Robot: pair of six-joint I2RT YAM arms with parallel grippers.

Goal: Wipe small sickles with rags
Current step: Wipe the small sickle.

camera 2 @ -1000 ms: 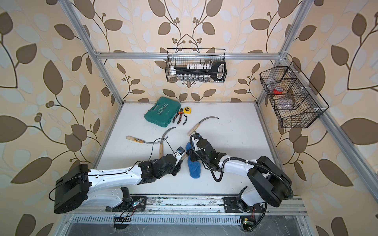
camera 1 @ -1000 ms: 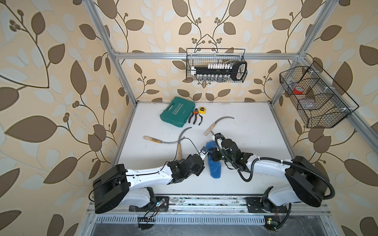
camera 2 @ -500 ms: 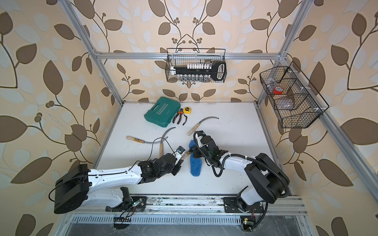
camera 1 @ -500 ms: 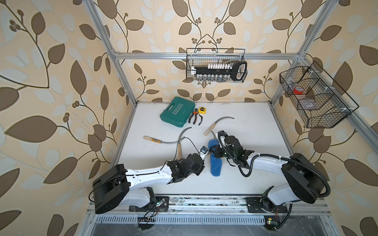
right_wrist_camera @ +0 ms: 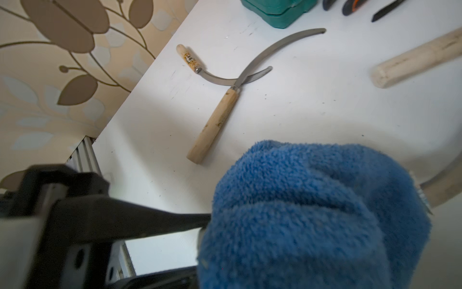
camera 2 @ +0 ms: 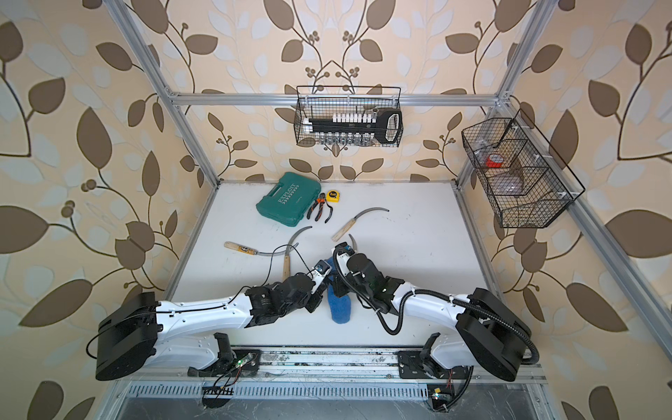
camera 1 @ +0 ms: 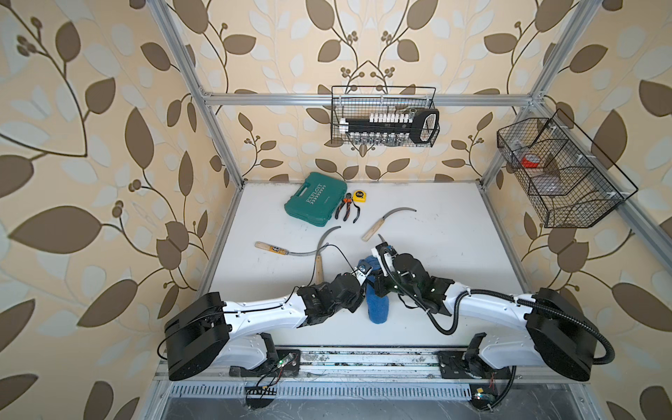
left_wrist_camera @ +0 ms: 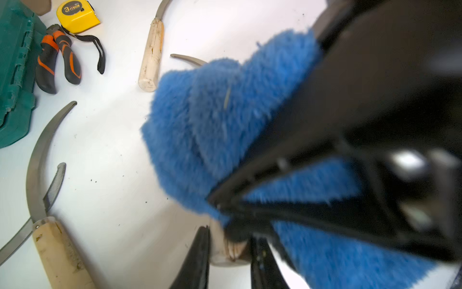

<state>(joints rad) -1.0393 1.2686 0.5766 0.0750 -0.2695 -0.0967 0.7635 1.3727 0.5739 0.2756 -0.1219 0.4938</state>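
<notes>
Left side: the left claw [left_wrist_camera: 228, 241] is narrowed onto the pale wooden handle end of the held sickle [left_wrist_camera: 187, 58]. Gripping the wood leaves the blade to the rag, pointing toward the far side.
Right side: the right claw [left_wrist_camera: 220, 207] is pinched tight on the rag [camera 1: 376, 309], which is bunched and folded over the blade. The far part of the blade pokes out beyond the cloth.
Rag position: near the middle of the worktop [camera 1: 454, 254], between the two claws. Its far part wraps the blade and its tail trails toward the near edge.
Why two claws: one anchors the handle while the other carries cloth along the curve. I judge this a wiping stroke under way, close to the handle end.
Waiting tools: the lone sickle [camera 1: 372, 230] lies just beyond the claws. On the left, the left sickle [camera 1: 267, 247] and the crossing sickle [camera 1: 319, 267] lie with blades overlapped. All three are apart from the rag, probably awaiting their turn.
Clutter: the tool case [camera 1: 315, 203], pliers [camera 1: 347, 211] and tape measure [camera 1: 359, 196] sit at the far side, well clear of the work.
Risk: the thin blade could snag the pile or slip out of the fold. A hold on the handle end alone may let the blade twist.
</notes>
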